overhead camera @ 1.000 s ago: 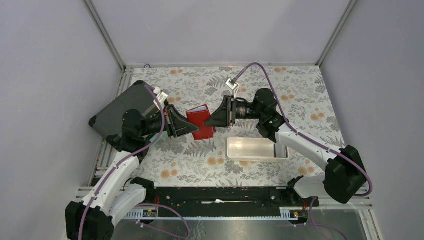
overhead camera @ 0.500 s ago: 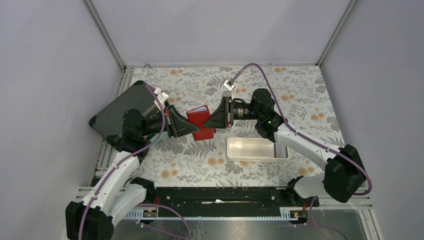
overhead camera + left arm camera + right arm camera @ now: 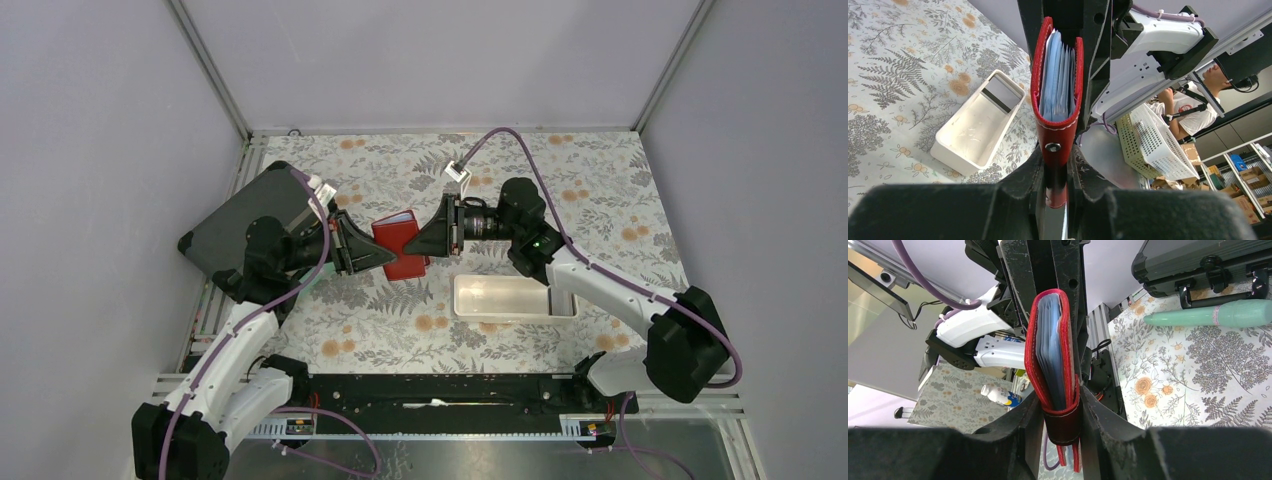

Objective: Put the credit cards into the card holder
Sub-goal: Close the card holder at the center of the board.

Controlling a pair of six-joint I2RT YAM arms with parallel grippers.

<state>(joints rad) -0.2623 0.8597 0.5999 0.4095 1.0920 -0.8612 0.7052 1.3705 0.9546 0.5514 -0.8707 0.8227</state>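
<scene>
The card holder (image 3: 400, 246), a red folding wallet, hangs above the table's middle between both arms. Light blue credit cards (image 3: 1055, 82) stand packed inside its open top, and they also show from the other side as blue credit cards (image 3: 1052, 352) in the right wrist view. My left gripper (image 3: 372, 256) is shut on the card holder's (image 3: 1056, 125) tab end, just below the metal snap (image 3: 1052, 147). My right gripper (image 3: 426, 243) presses both faces of the card holder (image 3: 1060, 415) at its strap end.
A long white tray (image 3: 514, 297) lies on the floral cloth to the right of the wallet. A big dark grey case (image 3: 238, 225) sits at the left edge. A mint green pen-like object (image 3: 1218, 314) lies beside the case.
The right gripper's jaws have drawn in a little onto the wallet, and the right arm has edged slightly left. The left arm and the wallet stay where they were.
</scene>
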